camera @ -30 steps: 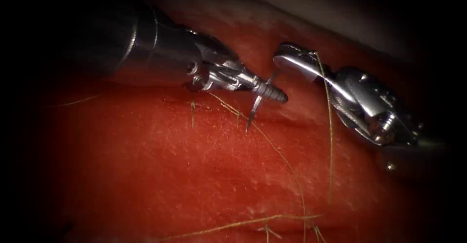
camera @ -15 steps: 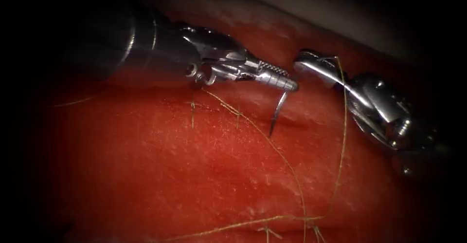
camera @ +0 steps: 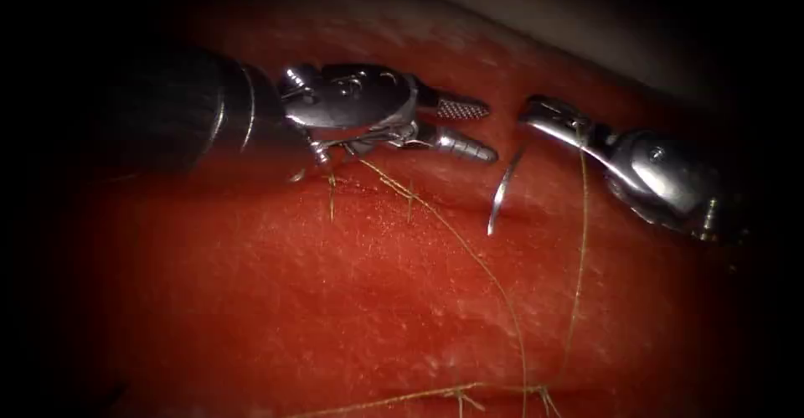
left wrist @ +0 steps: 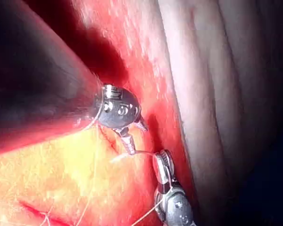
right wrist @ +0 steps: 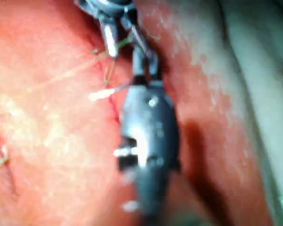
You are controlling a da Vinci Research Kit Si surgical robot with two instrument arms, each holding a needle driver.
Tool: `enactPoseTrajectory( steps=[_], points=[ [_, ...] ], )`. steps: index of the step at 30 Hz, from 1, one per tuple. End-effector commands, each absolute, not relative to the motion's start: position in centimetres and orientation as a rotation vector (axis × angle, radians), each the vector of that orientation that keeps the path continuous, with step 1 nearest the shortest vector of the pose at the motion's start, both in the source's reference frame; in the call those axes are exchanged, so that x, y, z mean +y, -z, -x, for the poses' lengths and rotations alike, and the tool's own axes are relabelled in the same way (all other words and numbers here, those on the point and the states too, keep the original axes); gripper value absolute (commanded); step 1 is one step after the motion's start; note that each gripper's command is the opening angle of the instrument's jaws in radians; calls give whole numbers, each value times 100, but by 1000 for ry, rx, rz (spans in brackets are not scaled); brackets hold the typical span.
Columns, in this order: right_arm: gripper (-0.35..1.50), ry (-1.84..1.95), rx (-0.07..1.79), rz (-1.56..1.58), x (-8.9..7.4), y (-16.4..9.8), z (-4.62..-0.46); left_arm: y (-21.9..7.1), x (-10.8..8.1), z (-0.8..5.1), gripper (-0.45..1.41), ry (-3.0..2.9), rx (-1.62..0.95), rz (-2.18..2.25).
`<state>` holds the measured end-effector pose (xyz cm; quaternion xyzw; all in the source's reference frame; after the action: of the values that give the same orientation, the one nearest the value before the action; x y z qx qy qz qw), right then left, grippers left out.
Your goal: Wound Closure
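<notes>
While the left pincer [camera: 479, 131] stands open and holds nothing, the right pincer [camera: 544, 116] is closed on the needle [camera: 500, 192] at its blunt end, tip down at the cut; thin, stiff, slippery steel, best gripped mid-curve

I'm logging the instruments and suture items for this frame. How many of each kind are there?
Tools: 2, the left tool with jaws open and empty, and the right tool shut on the needle's end.
Needles: 1, the needle, its tip down at the tissue.
Threads: 1, the thread.
Total: 4
</notes>
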<state>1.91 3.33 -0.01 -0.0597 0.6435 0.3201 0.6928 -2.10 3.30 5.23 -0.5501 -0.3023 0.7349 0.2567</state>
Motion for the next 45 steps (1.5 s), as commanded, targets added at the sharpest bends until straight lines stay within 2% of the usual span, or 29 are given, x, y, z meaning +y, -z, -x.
enactPoseTrajectory(
  steps=[1, 2, 6, 13, 25, 33, 45],
  points=[
    [-35, -693, 1435, 152, 339, -4, -197, -536, 324, 215, 49, -2035, -804, 1479],
    [-35, -662, 1429, 174, 340, -4, -197, -545, 320, 215, 37, -2100, -779, 1452],
    [-35, -614, 1415, 223, 342, -4, -197, -557, 313, 216, 20, -2163, -754, 1394],
    [-35, -531, 1368, 298, 343, -2, -198, -534, 294, 230, 9, -2309, -752, 1198],
    [-35, -446, 1388, 351, 339, -5, -214, -503, 235, 244, 11, -2532, -815, 971],
    [-35, -375, 1422, 362, 333, -7, -231, -542, 220, 224, 8, -2543, -857, 843],
    [-35, -321, 1406, 417, 331, -19, -229, -527, 199, 212, 13, -2529, -899, 821]
  ],
)
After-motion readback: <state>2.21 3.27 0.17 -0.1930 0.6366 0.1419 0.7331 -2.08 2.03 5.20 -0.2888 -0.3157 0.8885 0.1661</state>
